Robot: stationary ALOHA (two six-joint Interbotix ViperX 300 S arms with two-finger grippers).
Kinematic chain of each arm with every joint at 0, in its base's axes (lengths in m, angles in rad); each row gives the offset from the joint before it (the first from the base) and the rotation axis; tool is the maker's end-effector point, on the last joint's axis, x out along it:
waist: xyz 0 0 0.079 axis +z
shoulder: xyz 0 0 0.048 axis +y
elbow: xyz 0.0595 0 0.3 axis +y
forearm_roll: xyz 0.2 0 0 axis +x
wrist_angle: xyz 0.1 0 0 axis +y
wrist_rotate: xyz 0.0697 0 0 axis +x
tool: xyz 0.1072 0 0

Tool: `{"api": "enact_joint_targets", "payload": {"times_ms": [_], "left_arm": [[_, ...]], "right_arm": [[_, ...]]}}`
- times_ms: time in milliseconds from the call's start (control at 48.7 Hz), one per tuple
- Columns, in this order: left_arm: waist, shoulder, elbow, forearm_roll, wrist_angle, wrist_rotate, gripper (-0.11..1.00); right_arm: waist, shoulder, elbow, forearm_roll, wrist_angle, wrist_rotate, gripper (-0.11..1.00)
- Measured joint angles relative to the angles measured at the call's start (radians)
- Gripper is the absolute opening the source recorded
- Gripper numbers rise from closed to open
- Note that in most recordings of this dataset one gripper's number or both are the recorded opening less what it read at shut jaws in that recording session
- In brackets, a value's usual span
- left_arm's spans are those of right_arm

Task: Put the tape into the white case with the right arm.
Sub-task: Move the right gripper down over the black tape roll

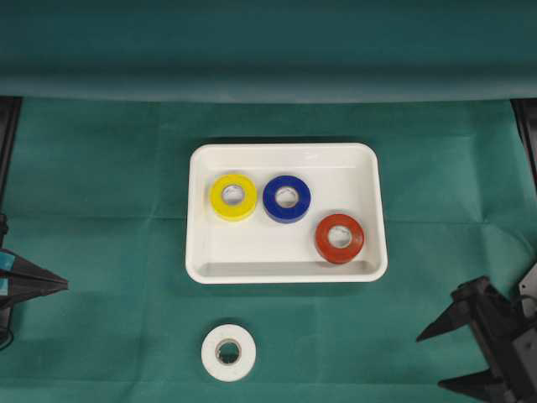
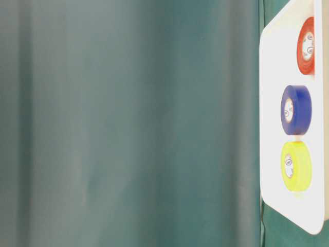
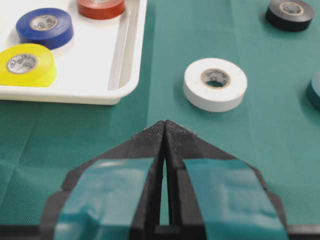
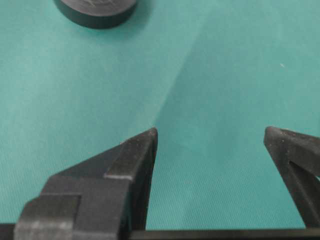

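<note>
Hiding overhead: black tape roll (image 3: 290,14)

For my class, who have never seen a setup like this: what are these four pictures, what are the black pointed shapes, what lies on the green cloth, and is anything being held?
It is a two-armed robot at a table covered in green cloth. One picture looks down from above, one looks from table level and shows the scene turned sideways, and two come from cameras on the wrists.

The black pointed shapes are the arms' tools. The left tool, marked with blue tape strips, is shut and empty. The right tool is open and empty.

The white case holds a yellow roll, a blue roll and a red roll. A white roll lies on the cloth in front of it. The left wrist camera also shows a black roll farther off.

Nothing is held.
</note>
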Motion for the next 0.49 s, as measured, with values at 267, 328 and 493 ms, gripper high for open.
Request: {"api": "enact_joint_targets", "payload": {"times_ms": [267,328,493], "left_arm": [[0.0,0.0,0.0,0.0,0.0,0.0,0.0],[0.0,0.0,0.0,0.0,0.0,0.0,0.0],[0.0,0.0,0.0,0.0,0.0,0.0,0.0]], "right_arm": [[0.038,0.209,-0.146,-0.002,-0.054,0.0,0.61],[0.043,0.259,-0.183,-0.002,-0.072,0.0,0.61],[0.054,0.382,-0.273,0.0,-0.106,0.0,0.61]]}}
